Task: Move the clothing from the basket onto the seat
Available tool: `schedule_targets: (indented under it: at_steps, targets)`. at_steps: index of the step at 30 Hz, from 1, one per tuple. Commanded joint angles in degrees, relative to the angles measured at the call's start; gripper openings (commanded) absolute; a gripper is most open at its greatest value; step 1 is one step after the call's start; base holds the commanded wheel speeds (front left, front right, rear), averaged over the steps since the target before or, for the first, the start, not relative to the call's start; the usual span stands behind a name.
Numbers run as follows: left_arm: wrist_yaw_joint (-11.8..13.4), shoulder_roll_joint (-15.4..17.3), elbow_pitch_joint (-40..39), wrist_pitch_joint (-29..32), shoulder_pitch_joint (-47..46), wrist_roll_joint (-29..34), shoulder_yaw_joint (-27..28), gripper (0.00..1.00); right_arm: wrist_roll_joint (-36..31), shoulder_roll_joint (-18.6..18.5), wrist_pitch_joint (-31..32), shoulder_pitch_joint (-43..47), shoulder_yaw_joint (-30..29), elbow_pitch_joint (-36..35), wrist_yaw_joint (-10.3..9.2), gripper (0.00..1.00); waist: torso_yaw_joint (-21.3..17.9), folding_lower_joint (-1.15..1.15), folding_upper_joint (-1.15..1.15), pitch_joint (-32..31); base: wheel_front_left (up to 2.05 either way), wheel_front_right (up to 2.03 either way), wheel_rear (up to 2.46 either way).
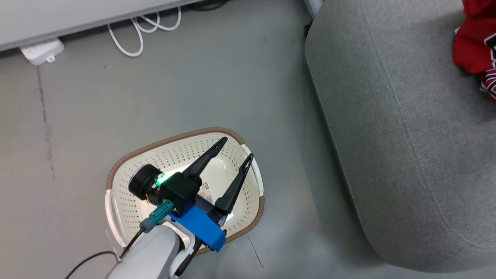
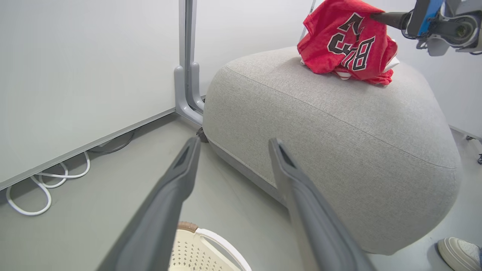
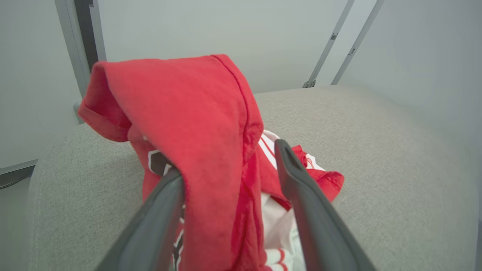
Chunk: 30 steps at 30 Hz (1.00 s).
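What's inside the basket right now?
Inside the basket I see bare smooth floor and a label. The left end effector and its arm cover the near part, so I can't check there.

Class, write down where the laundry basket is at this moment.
In the head view the basket sits on the floor at lower centre-left, beneath the open left gripper, with the grey seat to its right.

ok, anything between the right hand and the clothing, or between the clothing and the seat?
Nothing visible. The right hand is open, with the red clothing draped over one finger, and the pile rests directly on the seat.
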Motion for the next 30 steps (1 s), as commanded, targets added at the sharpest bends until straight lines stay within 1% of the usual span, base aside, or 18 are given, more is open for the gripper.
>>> schedule_targets:
  at_steps: [1, 3, 7, 10, 13, 18, 19, 24, 30]
  targets:
    - [0.1, -0.7, 0.6, -0.4, 2.0, -0.7, 0.8, 1.0, 0.1, -0.1, -0.3, 2.3, 0.8, 0.0, -0.03, 1.0, 1.0, 0.01, 0.0, -5.5, 0.0, 0.0, 0.0]
    - [0.1, -1.5, 0.8, -0.4, 4.0, -1.3, 1.9, 1.0, 0.2, 0.1, -0.3, 4.3, 2.2, -0.4, -0.03, 1.0, 1.5, 0.01, 0.0, -8.5, 0.0, 0.0, 0.0]
    - [0.1, -2.8, 0.8, -0.4, 8.5, -1.9, 4.5, 1.0, 1.6, 1.7, -0.3, 8.7, 5.4, -2.1, -0.03, 1.0, 2.4, 0.01, 0.0, -14.0, 0.0, 0.0, 0.0]
    - [0.1, -3.5, 0.8, -0.4, 11.7, -2.1, 6.4, 1.0, 4.3, 2.9, -0.3, 12.4, 8.6, -4.4, -0.04, 1.0, 3.1, 0.01, 0.0, -17.5, 0.0, 0.0, 0.0]
    - [-0.1, -4.3, 1.0, -0.4, 14.3, -1.9, 7.7, 1.0, 7.5, 4.0, -0.2, 17.1, 11.6, -7.2, -0.03, 1.0, 4.3, 0.01, 0.0, -20.3, 0.0, 0.0, 0.0]
    - [-0.3, -5.2, 1.8, -0.4, 17.6, -1.3, 10.3, 1.0, 12.5, 6.6, 0.1, 26.0, 16.1, -14.3, -0.03, 1.0, 7.0, 0.01, 0.0, -24.2, 0.0, 0.0, 0.0]
    - [-0.3, -5.2, 1.8, -0.4, 17.6, -1.3, 10.3, 1.0, 12.5, 6.6, 0.1, 26.0, 16.1, -14.3, -0.03, 1.0, 7.0, 0.01, 0.0, -24.2, 0.0, 0.0, 0.0]
    - [-0.3, -5.6, 1.9, -0.4, 20.5, -0.4, 13.4, 1.0, 15.6, 9.4, 2.6, 35.1, 19.9, -25.1, -0.03, 1.0, 9.1, 0.01, 0.0, -26.4, 0.0, 0.0, 0.0]
    - [0.7, -6.0, 0.6, -0.4, 23.6, 0.5, 18.7, 1.0, 15.6, 13.7, 6.7, 45.3, 23.2, -39.2, -0.03, 1.0, 11.4, 0.01, 0.0, -27.4, 0.0, 0.0, 0.0]
